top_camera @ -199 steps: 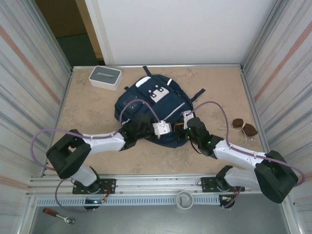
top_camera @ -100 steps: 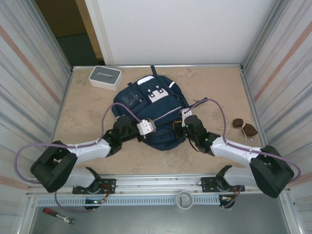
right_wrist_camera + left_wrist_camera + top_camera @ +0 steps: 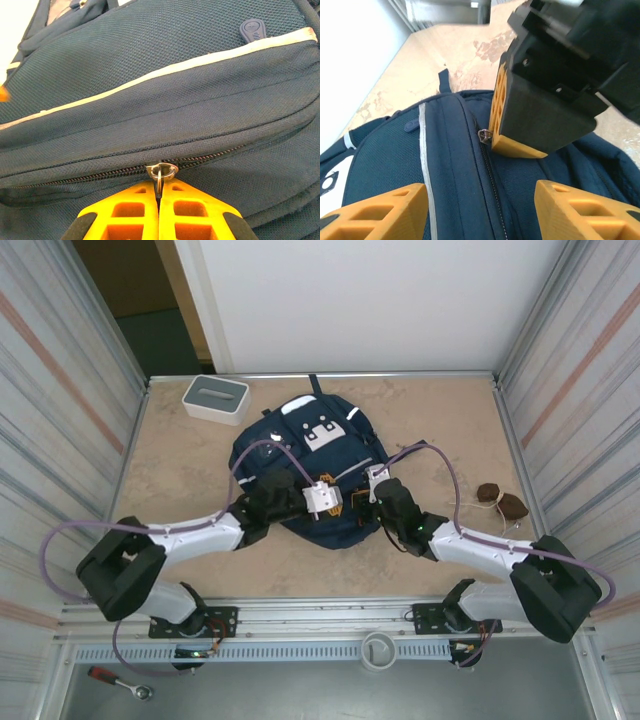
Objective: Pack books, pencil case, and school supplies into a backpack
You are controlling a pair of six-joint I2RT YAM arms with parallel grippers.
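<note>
From the top view: we log the large navy-blue fabric backpack (image 3: 300, 445) lying flat at mid-table on the beige mottled tabletop (image 3: 190, 470), with both arms reaching over its near end. The left gripper (image 3: 332, 503) and the right gripper (image 3: 368, 494) sit near each other there. A white rectangular box with grey top (image 3: 215, 398) stands well apart, at the far-left corner.

Left wrist view: the left gripper's orange fingers (image 3: 380, 215) are spread on either side of the zip track with nothing between them. We cannot tell whether they touch the fabric. Ahead, the right gripper is at the small silver metal zipper pull (image 3: 484, 134).

Right wrist view: the right gripper's fingers are pressed together, pinching the zipper pull's ring just below the zip line.

Judgement: the step in hand is working the main zip.
- Draw the pull along the track rather than away from it. The ring is thin and may slip from the pads.
- Have the left gripper pin the fabric beside the track so the cloth stays taut.
- We cannot tell which way the zip opens.
</note>
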